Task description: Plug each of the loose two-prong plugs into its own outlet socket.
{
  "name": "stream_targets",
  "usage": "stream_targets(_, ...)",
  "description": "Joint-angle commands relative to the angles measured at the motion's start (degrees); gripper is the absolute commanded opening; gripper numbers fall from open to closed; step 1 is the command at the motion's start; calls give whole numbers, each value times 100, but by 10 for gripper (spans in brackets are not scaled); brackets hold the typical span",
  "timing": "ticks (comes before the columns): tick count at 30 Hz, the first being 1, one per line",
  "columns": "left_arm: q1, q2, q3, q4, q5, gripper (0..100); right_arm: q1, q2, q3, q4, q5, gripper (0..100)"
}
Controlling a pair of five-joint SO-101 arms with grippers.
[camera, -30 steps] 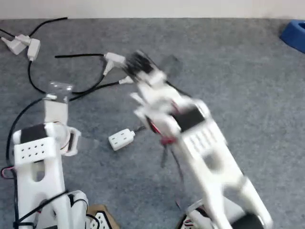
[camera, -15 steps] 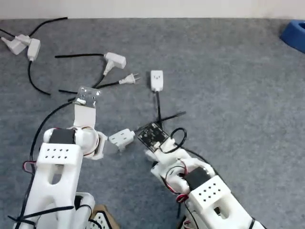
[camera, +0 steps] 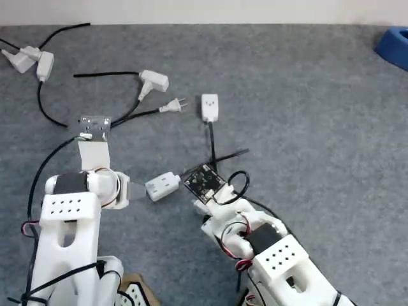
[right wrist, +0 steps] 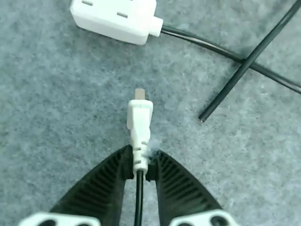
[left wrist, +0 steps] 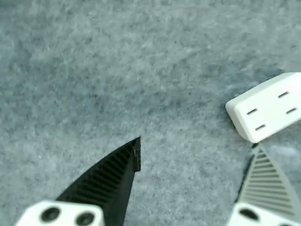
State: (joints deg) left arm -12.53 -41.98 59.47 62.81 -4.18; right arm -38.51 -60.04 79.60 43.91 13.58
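Observation:
A white outlet block [camera: 162, 185] lies on the grey carpet between the two arms; it is also in the left wrist view [left wrist: 268, 113] and the right wrist view [right wrist: 113, 16]. My right gripper [right wrist: 139, 157] is shut on the cord end of a white two-prong plug [right wrist: 140, 120], whose prongs point at the block from a short gap away. My left gripper [left wrist: 196, 146] is open just above the carpet, with the block beside its light finger [left wrist: 263, 183]. A second loose plug [camera: 172, 106] and a second outlet [camera: 209, 107] lie farther back.
A white angled plug [camera: 153, 80] with black cord lies at the back left, and two more white plugs [camera: 29, 60] sit in the far left corner. Black cords [camera: 220, 156] cross the carpet in the middle. A blue object [camera: 392, 44] is at the far right edge.
The right arm has pulled back from the far plugs to beside the near outlet block, carrying a plug. The left arm swung toward the block, then eased left.

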Motion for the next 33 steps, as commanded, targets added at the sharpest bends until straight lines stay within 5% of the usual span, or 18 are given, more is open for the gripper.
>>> stream_targets(1,-66,-110,171,-510,44,348,-382,-119,-22,163,0,10)
stream_targets(6,-312,-84,242,-800,44,348,-910,-127,-22,330,18,25)
stream_targets(14,-356,-84,242,-809,44,348,-901,-136,-40,338,-9,252)
stream_targets(22,-347,-84,242,-818,35,348,-673,488,-1420,1727,290,252)
stream_targets(33,-374,-84,242,-818,35,348,-1367,3486,-1771,338,-343,252)
